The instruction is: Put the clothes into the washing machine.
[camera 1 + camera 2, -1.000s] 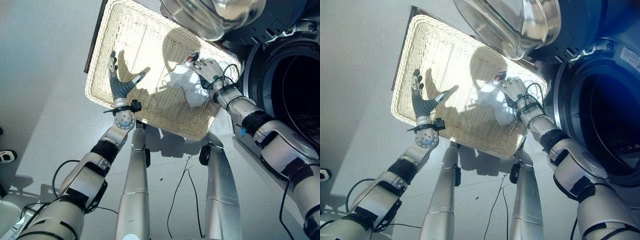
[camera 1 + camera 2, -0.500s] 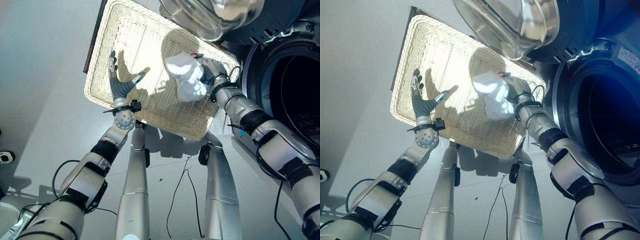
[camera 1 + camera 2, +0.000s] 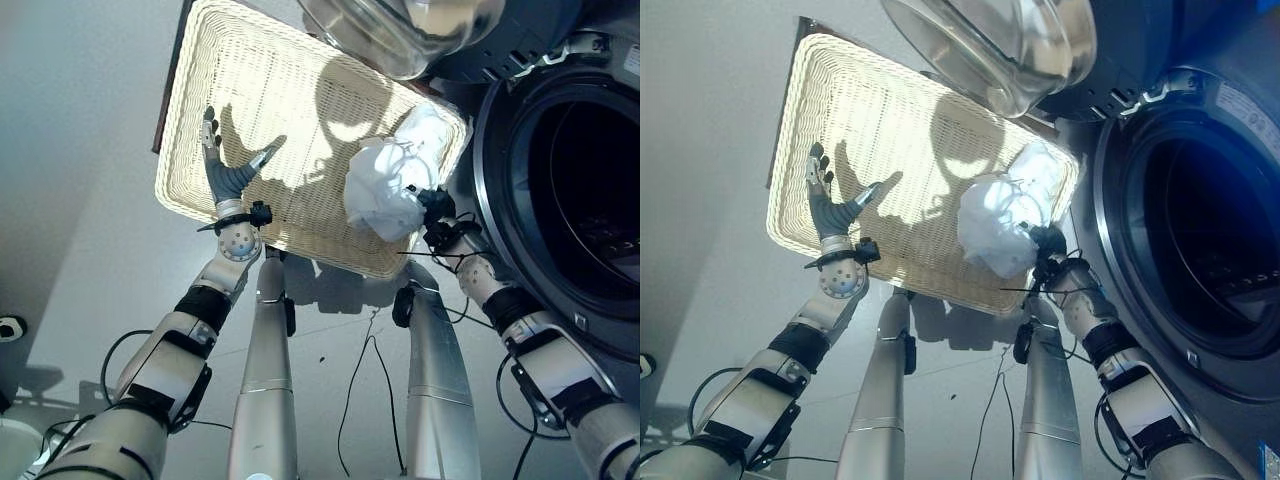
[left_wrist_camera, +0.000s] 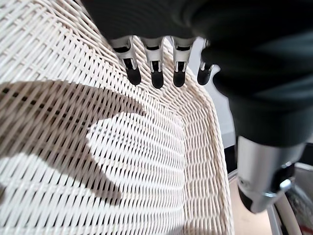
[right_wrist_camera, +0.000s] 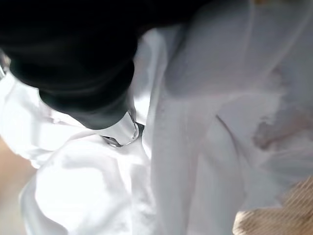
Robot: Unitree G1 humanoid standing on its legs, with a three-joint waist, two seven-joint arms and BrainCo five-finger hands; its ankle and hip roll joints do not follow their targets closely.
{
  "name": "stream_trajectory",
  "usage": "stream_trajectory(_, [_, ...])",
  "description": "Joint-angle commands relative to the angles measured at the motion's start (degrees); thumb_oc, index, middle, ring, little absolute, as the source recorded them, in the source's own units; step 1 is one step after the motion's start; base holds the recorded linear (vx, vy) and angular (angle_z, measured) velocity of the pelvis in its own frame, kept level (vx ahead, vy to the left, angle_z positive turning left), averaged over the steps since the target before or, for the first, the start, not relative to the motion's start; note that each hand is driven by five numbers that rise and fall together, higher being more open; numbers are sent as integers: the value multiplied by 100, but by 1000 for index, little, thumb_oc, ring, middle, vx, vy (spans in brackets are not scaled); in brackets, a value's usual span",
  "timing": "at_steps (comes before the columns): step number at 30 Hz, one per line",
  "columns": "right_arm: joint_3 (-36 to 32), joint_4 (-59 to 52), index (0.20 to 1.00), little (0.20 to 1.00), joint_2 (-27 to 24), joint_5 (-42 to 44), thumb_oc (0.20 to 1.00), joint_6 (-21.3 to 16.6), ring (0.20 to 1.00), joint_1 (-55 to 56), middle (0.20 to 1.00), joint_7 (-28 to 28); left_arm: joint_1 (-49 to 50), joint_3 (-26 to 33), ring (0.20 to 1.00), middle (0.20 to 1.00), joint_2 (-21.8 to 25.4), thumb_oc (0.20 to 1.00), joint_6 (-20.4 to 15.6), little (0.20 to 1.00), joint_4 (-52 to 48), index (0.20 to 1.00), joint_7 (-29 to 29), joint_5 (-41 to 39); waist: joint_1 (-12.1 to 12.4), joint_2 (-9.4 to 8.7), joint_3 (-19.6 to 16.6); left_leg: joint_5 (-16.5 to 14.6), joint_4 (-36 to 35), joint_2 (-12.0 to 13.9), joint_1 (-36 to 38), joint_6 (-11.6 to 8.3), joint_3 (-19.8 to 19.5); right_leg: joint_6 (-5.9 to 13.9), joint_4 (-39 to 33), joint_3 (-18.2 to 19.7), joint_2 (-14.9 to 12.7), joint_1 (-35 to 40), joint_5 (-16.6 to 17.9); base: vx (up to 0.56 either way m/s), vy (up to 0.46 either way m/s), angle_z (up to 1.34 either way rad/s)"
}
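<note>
Right robot hand clutches white cloth, lifted above basket corner nearest washer drum. Left robot hand hovers over basket, fingers spread, holding nothing. Door open; cloth not yet inside drum.

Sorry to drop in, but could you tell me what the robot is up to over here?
It is loading laundry. The right hand is bunched into a white garment, holding it over the near right corner of the wicker basket, beside the open drum of the washing machine. The garment is not in the drum yet. The left hand hangs open over the basket's left part, holding nothing.
</note>
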Motion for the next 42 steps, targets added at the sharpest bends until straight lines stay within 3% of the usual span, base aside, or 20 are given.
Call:
stream_trajectory(1, [-560, -633, 200, 200, -230, 1183, 200, -642, 200, 30, 200, 592, -38, 281, 1000, 1000, 122, 1000, -405, 1000, -186, 1000, 112, -168, -71, -32, 54, -56, 260, -585, -96, 537, 379, 196, -1107, -368, 528, 382, 958, -1, -4, -5])
stream_trajectory(8, [-1319, -400, 200, 200, -477, 2398, 200, -1049, 200, 239, 200, 1138, 65, 313, 1000, 1000, 375, 1000, -617, 1000, -80, 1000, -33, -379, -130, -95, 54, -124, 234, -524, -47, 509, 420, 253, -1173, -351, 521, 449, 956, 0, 0, -1])
stream_trajectory(14, [-1808, -26, 200, 200, -608, 3051, 200, -1282, 200, 286, 200, 1137, 108, 363, 1000, 1000, 497, 1000, -759, 1000, 42, 1000, -154, -463, -167, -121, 54, -181, 256, -477, -43, 490, 419, 293, -1220, -340, 500, 477, 981, 0, -4, -1])
stream_trajectory(20, [-2073, 902, 200, 200, -754, 2301, 200, -973, 200, 118, 200, -652, 22, 344, 1000, 1000, 511, 1000, -798, 1000, 166, 1000, -222, -534, -163, -102, 54, -196, 260, -455, -25, 475, 443, 307, -1310, -337, 487, 522, 1036, 0, -3, -4])
stream_trajectory(21, [-2043, 1185, 200, 200, -843, 1991, 200, -926, 200, 26, 200, -1378, -14, 273, 1000, 1000, 496, 1000, -788, 1000, 168, 1000, -163, -505, -143, -76, 54, -185, 258, -458, -31, 478, 443, 297, -1319, -332, 486, 516, 1046, 4, 3, -5])
stream_trajectory(23, [-2016, 1430, 200, 200, -1002, 1921, 200, -973, 200, -154, 200, -2049, -45, 209, 1000, 1000, 482, 1000, -794, 1000, 185, 1000, -115, -485, -114, -48, 54, -186, 262, -458, -33, 479, 428, 284, -1321, -320, 496, 506, 1059, 4, 0, -2])
stream_trajectory(25, [-2058, 1714, 200, 200, -1321, 1876, 200, -1328, 200, -475, 200, -2763, -42, 122, 1000, 1000, 516, 1000, -826, 1000, 227, 1000, -112, -509, -83, -16, 54, -209, 303, -458, -35, 480, 402, 288, -1302, -313, 500, 518, 1058, 11, -30, -3])
stream_trajectory(28, [-2019, 1536, 200, 200, -1799, 1534, 200, -2686, 200, -806, 200, -4320, 131, 2, 1000, 1000, 663, 1000, -752, 1000, -42, 1000, 30, -457, -47, -55, 54, -248, 312, -467, -64, 491, 334, 297, -1359, -359, 509, 559, 1069, -13, -50, -2])
stream_trajectory(32, [-2142, 956, 200, 200, -2146, 577, 200, -3711, 200, -825, 200, -5672, 366, 37, 1000, 1000, 838, 1000, -684, 1000, -326, 1000, 70, -489, -80, -152, 54, -251, 238, -449, -1, 495, 313, 318, -1440, -392, 532, 644, 1094, -4, -12, 0])
stream_trajectory(33, [-2162, 890, 200, 200, -2170, 429, 200, -3769, 200, -823, 200, -5791, 380, 40, 1000, 1000, 850, 1000, -686, 1000, -335, 1000, 70, -500, -87, -163, 54, -251, 229, -447, 9, 496, 314, 321, -1450, -392, 534, 655, 1097, 0, 0, 0])
stream_trajectory(34, [-2216, 615, 200, 200, -2345, -208, 200, -3886, 200, -815, 200, -6365, 408, 105, 1000, 1000, 926, 1000, -674, 1000, -355, 1000, 16, -570, -131, -231, 54, -260, 183, -430, 49, 491, 307, 326, -1519, -376, 553, 694, 1102, 0, 0, 0])
stream_trajectory(37, [-2332, 609, 200, 200, -2570, -529, 200, -3738, 200, -788, 200, -6390, 350, 185, 1000, 1000, 1048, 1000, -637, 1000, -273, 1000, -153, -695, -167, -310, 54, -262, 140, -412, 93, 492, 286, 322, -1553, -363, 567, 742, 1087, 0, 0, 0])
stream_trajectory(38, [-2348, 668, 294, 294, -2614, -517, 294, -3694, 294, -777, 294, -6311, 336, 198, 1000, 1000, 1065, 1000, -635, 1000, -250, 1000, -189, -708, -167, -323, 54, -260, 140, -414, 98, 493, 274, 320, -1555, -361, 567, 749, 1088, 0, 0, 0])
stream_trajectory(39, [-2346, 744, 564, 564, -2655, -398, 564, -3671, 564, -772, 564, -6164, 301, 213, 1000, 1000, 1084, 1000, -618, 1000, -222, 1000, -244, -736, -158, -334, 54, -259, 140, -422, 101, 495, 260, 314, -1560, -363, 565, 756, 1084, 0, 0, 0])
stream_trajectory(40, [-2387, 907, 1000, 1000, -2702, -203, 1000, -3440, 1000, -763, 1000, -5760, 221, 229, 1000, 1000, 1122, 1000, -613, 1000, -157, 1000, -311, -797, -175, -343, 54, -195, 139, -432, 41, 499, 261, 307, -1566, -371, 546, 704, 1139, 0, 0, 0])
stream_trajectory(42, [-2347, 1091, 1000, 1000, -2716, -79, 1000, -3083, 1000, -678, 1000, -5461, 211, 231, 1000, 1000, 1136, 1000, -600, 1000, -100, 1000, -399, -856, -156, -342, 54, -264, 161, -441, 112, 499, 238, 315, -1548, -370, 546, 769, 1081, 15, -7, 0])
